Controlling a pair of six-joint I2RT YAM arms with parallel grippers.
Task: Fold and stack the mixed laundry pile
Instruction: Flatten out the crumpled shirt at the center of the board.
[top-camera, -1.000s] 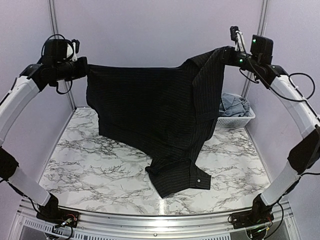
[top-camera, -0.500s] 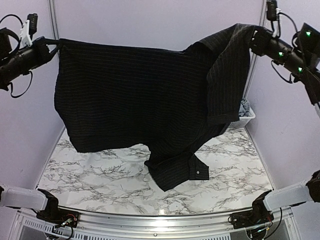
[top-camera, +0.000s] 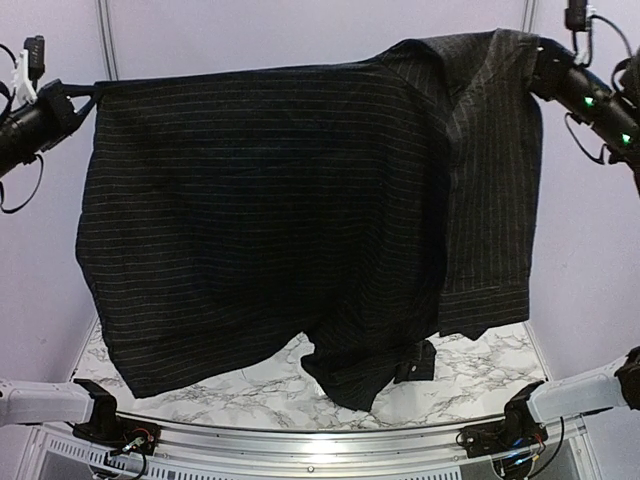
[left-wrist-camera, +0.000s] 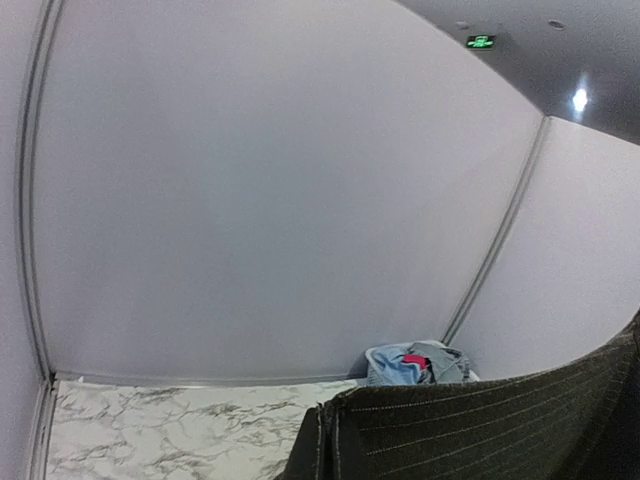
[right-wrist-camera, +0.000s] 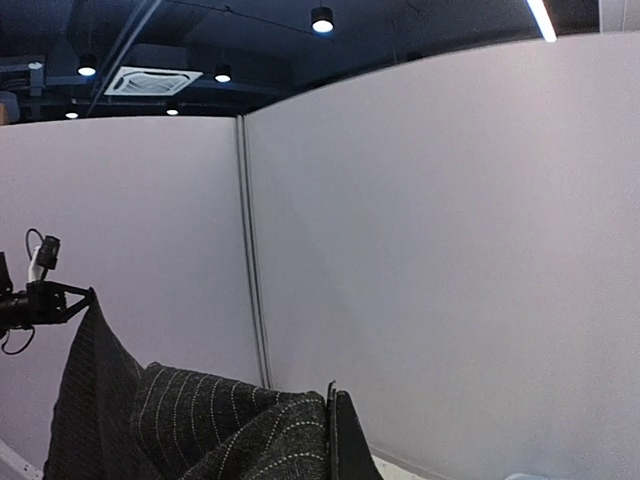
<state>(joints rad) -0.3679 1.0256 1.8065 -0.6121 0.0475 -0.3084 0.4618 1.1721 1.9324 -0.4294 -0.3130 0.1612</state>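
The left claw (top-camera: 82, 95) is pinched tight on one top corner of the black pinstriped shirt (top-camera: 290, 210). The right claw (top-camera: 538, 62) is clamped on the other corner, its tips buried in cloth. The one shirt hangs spread between the two claws and hides most of the worktop (top-camera: 250, 385). Whether its lowest hem touches the marble is unclear. Far beyond the left claw sits the rest of the pile (left-wrist-camera: 415, 362), light blue, grey and pink-red, too small to count.

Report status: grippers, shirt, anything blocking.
Left gripper and right gripper shut on large black pinstriped button shirt, stretched high between them. Cuff hangs low over marble table, contact unclear. No obstruction seen.
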